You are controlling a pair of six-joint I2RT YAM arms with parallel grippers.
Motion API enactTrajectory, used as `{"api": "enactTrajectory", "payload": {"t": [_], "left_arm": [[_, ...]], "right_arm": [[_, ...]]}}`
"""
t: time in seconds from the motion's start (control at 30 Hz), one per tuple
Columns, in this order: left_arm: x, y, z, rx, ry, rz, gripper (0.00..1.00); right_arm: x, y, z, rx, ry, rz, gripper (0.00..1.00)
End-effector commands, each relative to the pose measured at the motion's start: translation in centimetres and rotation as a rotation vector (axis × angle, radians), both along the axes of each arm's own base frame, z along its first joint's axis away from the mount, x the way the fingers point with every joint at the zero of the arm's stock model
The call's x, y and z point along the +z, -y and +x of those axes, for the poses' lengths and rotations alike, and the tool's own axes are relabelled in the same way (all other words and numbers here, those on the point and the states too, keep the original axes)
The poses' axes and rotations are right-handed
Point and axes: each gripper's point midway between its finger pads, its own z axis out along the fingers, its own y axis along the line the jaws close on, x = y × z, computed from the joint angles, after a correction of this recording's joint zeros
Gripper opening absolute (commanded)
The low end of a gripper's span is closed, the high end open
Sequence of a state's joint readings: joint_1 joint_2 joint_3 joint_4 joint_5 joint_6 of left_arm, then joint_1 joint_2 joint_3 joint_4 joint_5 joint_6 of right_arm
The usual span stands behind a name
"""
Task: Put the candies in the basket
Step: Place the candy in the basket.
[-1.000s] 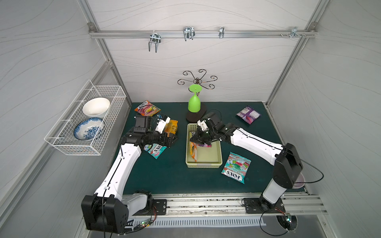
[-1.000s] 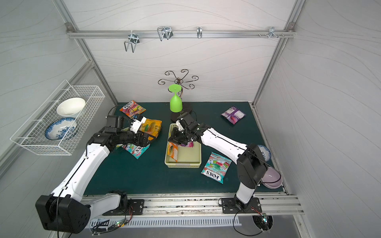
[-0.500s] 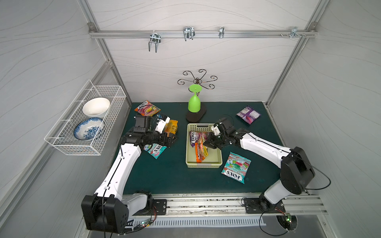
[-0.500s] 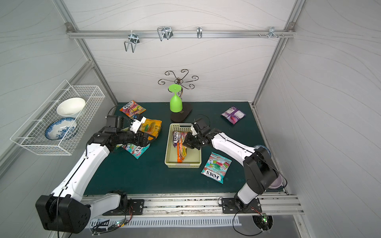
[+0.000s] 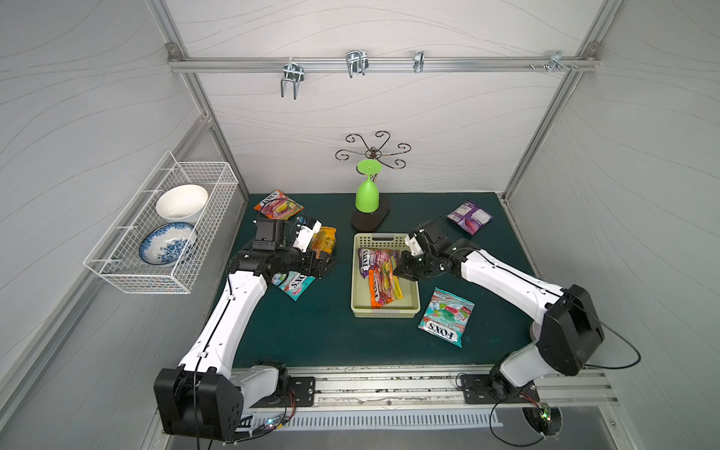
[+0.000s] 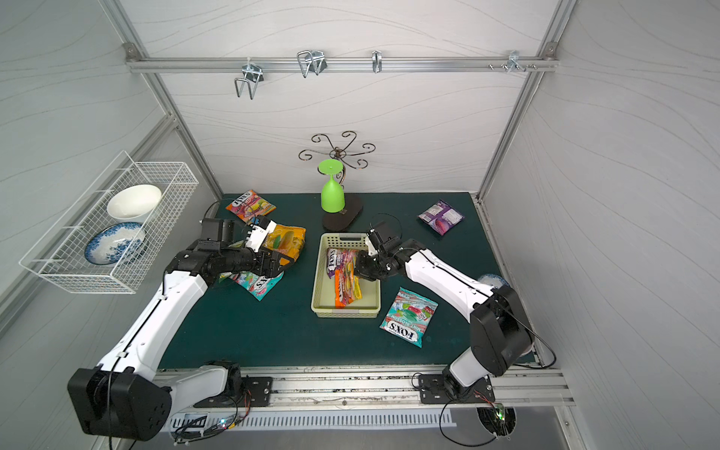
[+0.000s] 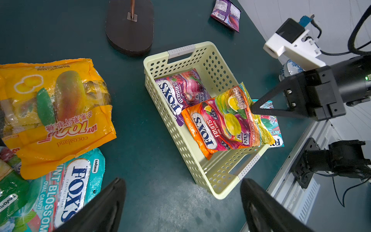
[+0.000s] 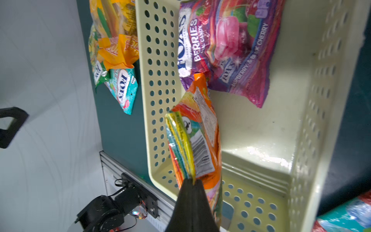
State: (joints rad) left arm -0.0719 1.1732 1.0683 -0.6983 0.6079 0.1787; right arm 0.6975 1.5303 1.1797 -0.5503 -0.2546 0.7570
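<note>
A: Containers, biggest first?
B: White wire rack (image 5: 212, 218) on the left wall. It holds a white bowl (image 5: 182, 202) and a blue-patterned bowl (image 5: 167, 243), side by side.
A: Basket?
B: The basket (image 5: 385, 311) sits mid green mat (image 5: 311, 335), just on the robot side of the stand base (image 5: 370, 222). Two bags are in it. The purple Berries bag (image 5: 374, 259) lies flat at the far end. The orange Fruits bag (image 5: 383, 290) overlaps it and is tilted, with its low edge on the basket floor and its other edge raised.
A: Raised by what?
B: Right gripper (image 8: 189, 181). Its jaws are pinched together on that bag's yellow seam, tip near the basket's right wall.
A: Left?
B: Left gripper (image 7: 181, 181) has its jaws spread wide with nothing between them. It hangs over bare mat between the basket and the left pile.
A: Candy outside the basket?
B: In the left pile, the yellow mango bag (image 7: 56, 112) overlaps the teal Mint Blossom bag (image 7: 76, 184), and a green bag (image 7: 10, 190) touches them. An orange FOX'S bag (image 5: 278, 204) is in the far left corner. A second teal mint bag (image 5: 446, 317) is just right of the basket. A dark purple bag (image 5: 469, 216) is far right, well apart.
A: Anything smaller?
B: A small patterned bowl (image 6: 493, 279) at the mat's right edge, mostly hidden by the right arm. Can't tell its contents.
</note>
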Motion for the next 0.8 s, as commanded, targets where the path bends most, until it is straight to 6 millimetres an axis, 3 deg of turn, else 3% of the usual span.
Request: {"api": "enactTrajectory", "payload": {"t": [0.0, 0.23, 0.47, 0.73, 0.77], "left_arm": [[1.0, 0.2, 0.7, -0.009, 0.043, -0.018, 0.93], [0.9, 0.1, 0.7, -0.008, 0.044, -0.015, 0.93], [0.8, 0.2, 0.8, -0.009, 0.041, -0.015, 0.93], [0.9, 0.2, 0.7, -0.008, 0.044, -0.014, 0.93], [0.9, 0.1, 0.7, -0.008, 0.043, -0.014, 0.93]], "right_arm": [[-0.9, 2.0, -1.1, 0.035, -0.003, -0.102, 0.0], [-3.1, 1.9, -1.4, 0.079, -0.046, -0.158, 0.0], [-4.8, 0.5, -2.4, 0.145, -0.068, -0.201, 0.0], [-6.3, -0.3, -1.9, 0.155, -0.073, -0.226, 0.0], [-6.4, -0.3, -1.9, 0.157, -0.075, -0.229, 0.04]]}}
